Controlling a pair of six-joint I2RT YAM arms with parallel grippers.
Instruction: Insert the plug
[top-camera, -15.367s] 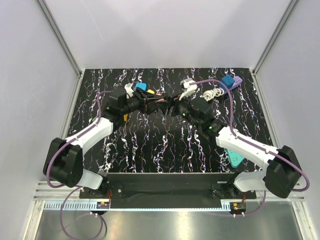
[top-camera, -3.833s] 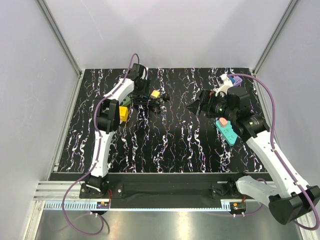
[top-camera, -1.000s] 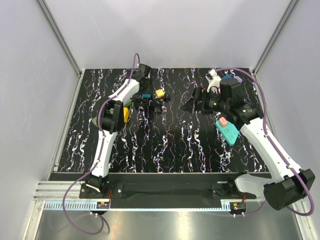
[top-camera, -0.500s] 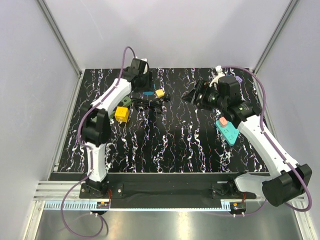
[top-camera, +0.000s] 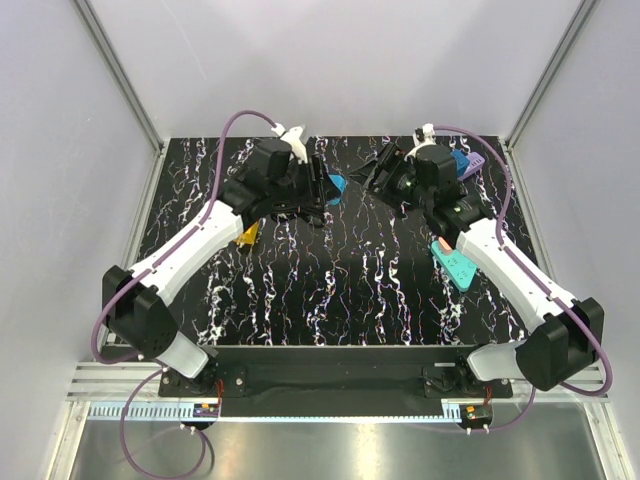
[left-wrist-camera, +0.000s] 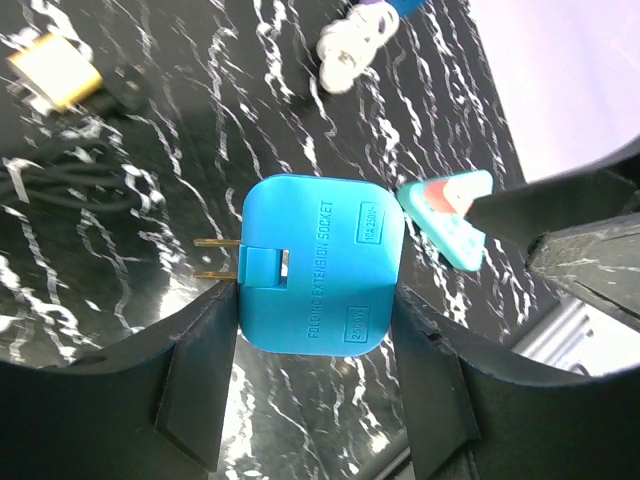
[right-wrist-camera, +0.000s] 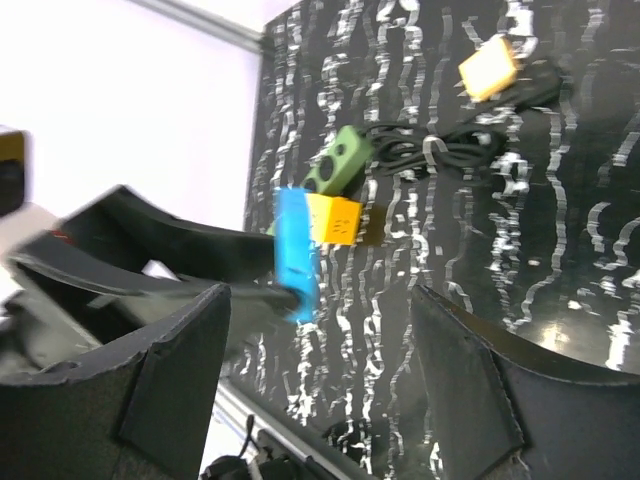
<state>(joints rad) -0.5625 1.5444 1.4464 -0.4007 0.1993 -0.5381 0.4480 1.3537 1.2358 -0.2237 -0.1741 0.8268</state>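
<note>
The left gripper (top-camera: 318, 186) clamps the blue plug (left-wrist-camera: 320, 265) by its sides above the table (top-camera: 340, 285), toward 12 o'clock. Only the left wrist view shows its two prongs (left-wrist-camera: 218, 258), pointing to 9 o'clock. The right gripper (right-wrist-camera: 320, 340) stands wide apart, empty; its own camera sees the plug edge-on

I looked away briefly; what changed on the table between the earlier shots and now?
The left gripper swung from the back-left toward centre, carrying the blue adapter clamped in it, clear of the table. The right gripper, open, moved farther back, facing it. The teal power strip now lies farther back.
</note>
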